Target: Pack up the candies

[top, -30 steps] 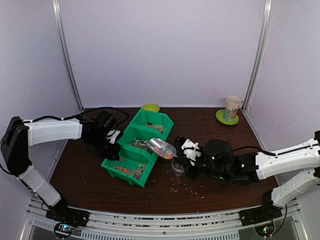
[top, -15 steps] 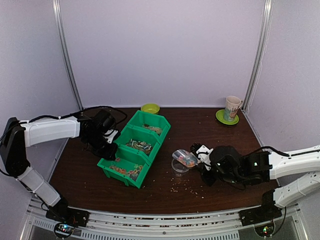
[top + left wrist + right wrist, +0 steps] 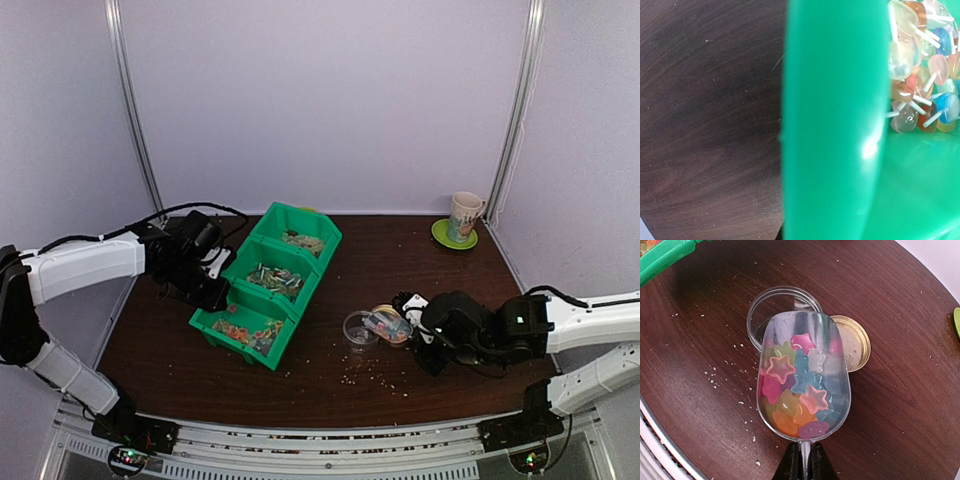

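A clear plastic scoop (image 3: pixel 802 385) holds a heap of star-shaped candies (image 3: pixel 790 375) in pink, blue, orange and green. My right gripper (image 3: pixel 805 462) is shut on the scoop's thin handle. The scoop's tip hangs over an open clear round jar (image 3: pixel 767 302), with a gold lid (image 3: pixel 856 342) lying beside it. In the top view the scoop (image 3: pixel 385 325) sits just right of the jar (image 3: pixel 356 330). The green three-compartment bin (image 3: pixel 265 280) holds more candies (image 3: pixel 922 75). My left gripper (image 3: pixel 215 287) is at the bin's left wall (image 3: pixel 835 125), which hides its fingers.
Pale crumbs (image 3: pixel 375 372) are scattered on the dark wooden table in front of the jar. A mug (image 3: pixel 465 215) stands on a green saucer (image 3: pixel 452 238) at the back right. Pale walls enclose the table.
My right arm has carried the loaded scoop from the bin rightward and down to the jar. My left arm has lifted the green bin a little and shifted it slightly leftward.
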Controlling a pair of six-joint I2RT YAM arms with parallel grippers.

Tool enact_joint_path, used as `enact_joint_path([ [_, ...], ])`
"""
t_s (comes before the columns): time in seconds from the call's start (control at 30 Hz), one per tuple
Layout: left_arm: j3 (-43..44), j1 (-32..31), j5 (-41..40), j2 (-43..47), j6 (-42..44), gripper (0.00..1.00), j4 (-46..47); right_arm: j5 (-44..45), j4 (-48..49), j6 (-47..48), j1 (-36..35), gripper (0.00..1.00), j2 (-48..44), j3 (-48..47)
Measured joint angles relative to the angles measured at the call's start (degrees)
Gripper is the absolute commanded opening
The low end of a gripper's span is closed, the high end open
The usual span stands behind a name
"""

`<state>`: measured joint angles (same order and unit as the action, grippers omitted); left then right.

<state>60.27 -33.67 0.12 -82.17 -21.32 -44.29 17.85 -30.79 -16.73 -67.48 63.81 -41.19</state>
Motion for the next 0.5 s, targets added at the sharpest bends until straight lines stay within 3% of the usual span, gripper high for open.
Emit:
enact_joint_path([
  [0.5,-0.1,0.0,0.6,-2.2,0.0,0.00,-0.3,-0.1,-10.7,0.1,0.0,0.00,4.2,-7.0],
])
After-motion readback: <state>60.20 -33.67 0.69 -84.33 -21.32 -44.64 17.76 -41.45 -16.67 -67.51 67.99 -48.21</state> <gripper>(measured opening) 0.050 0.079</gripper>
